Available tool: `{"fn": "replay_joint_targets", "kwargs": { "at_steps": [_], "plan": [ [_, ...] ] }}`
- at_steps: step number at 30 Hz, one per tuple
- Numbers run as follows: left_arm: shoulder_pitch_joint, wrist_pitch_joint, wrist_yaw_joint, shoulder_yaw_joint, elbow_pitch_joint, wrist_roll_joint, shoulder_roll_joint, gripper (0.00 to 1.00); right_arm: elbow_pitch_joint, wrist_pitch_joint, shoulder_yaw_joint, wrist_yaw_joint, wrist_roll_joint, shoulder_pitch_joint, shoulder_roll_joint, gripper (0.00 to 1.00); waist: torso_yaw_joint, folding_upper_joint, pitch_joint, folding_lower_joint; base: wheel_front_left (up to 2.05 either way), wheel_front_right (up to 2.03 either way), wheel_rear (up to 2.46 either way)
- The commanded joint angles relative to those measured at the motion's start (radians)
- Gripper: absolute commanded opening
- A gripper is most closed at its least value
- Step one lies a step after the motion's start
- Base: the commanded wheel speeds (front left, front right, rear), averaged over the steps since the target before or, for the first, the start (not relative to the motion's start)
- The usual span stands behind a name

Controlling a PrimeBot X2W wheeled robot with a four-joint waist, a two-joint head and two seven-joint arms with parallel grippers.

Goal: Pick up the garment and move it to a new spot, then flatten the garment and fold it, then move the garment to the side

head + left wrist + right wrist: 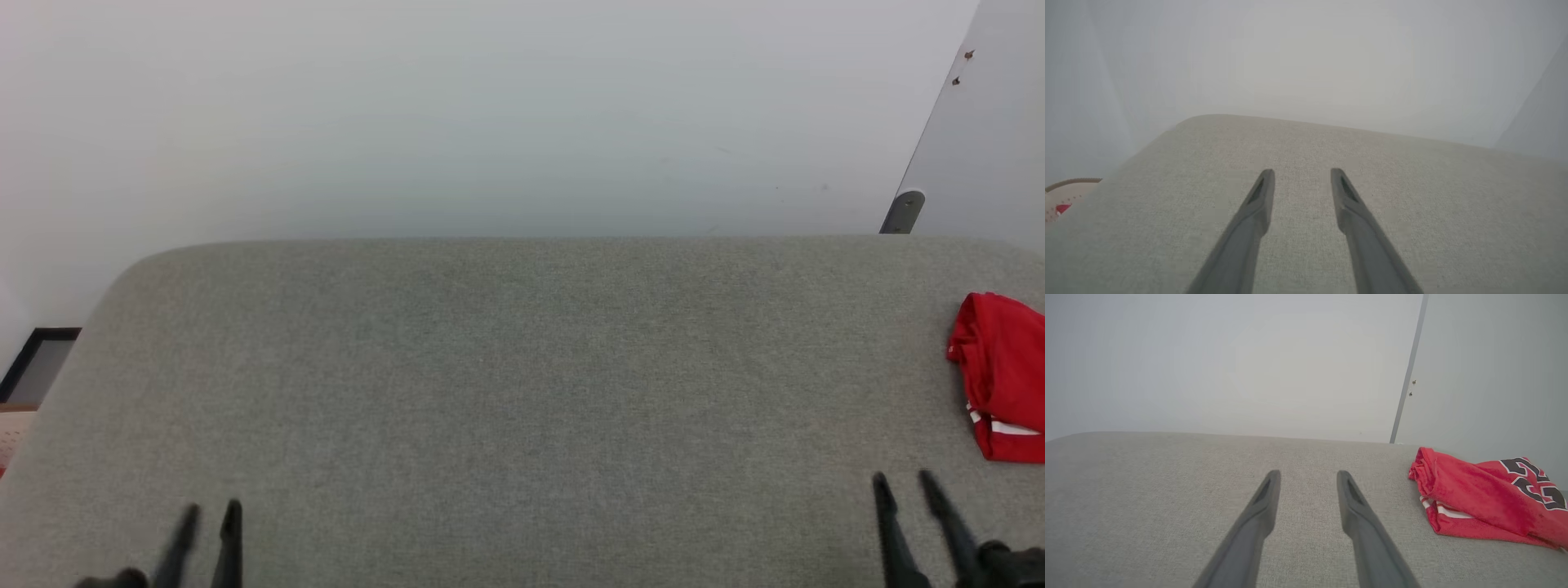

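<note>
Garment (pixel 1478 494) lies folded at the grey padded surface's (pixel 522 367) right edge. Likely light, limp, slippery; best pinched at a doubled fold near the striped trim. Left pincer (pixel 212 510), right pincer (pixel 903 478): both wide, empty.

Grey fabric-covered surface (pixel 506 392) — flat, woven texture, rounded at the far-left corner. Plain pale wall (pixel 490 114) behind it. Far right: a grey panel (pixel 992 147) with two small screws (pixel 968 55) and a rounded grey fitting (pixel 904 211) at its lower edge. Far left — a black-framed object (pixel 33 359) beyond the surface's edge.
</note>
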Motion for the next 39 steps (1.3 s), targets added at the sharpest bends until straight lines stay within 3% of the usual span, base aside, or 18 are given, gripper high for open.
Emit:
{"fn": "replay_joint_targets", "kwargs": {
  "at_steps": [1,4,23,39],
  "plan": [
    [0.0,0.002,0.0,0.0,0.005,-0.003,-0.004,0.0,0.006,0.002,-0.001,0.0,0.003,-0.001,0.001,0.0,0.0,-0.0001,0.0,0.0,0.0,0.0,0.0],
    [0.011,0.004,0.0,-0.007,0.03,-0.012,-0.028,0.0,0.035,0.009,0.0,0.0,0.014,0.007,0.008,0.0,0.0,-0.0001,0.001,0.0,0.0,0.0,0.0],
    [-0.052,0.096,-0.001,0.009,0.034,-0.305,-0.077,0.0,0.057,0.099,-0.012,0.0,0.384,-0.052,0.019,0.0,-0.008,-0.0001,0.012,0.0,0.0,0.0,0.0],
    [-0.092,0.155,-0.001,0.018,0.037,-0.496,-0.109,0.0,0.073,0.157,-0.019,0.0,0.624,-0.09,0.026,0.0,-0.014,-0.0001,0.021,0.0,0.0,0.0,0.0]
  ]
}}
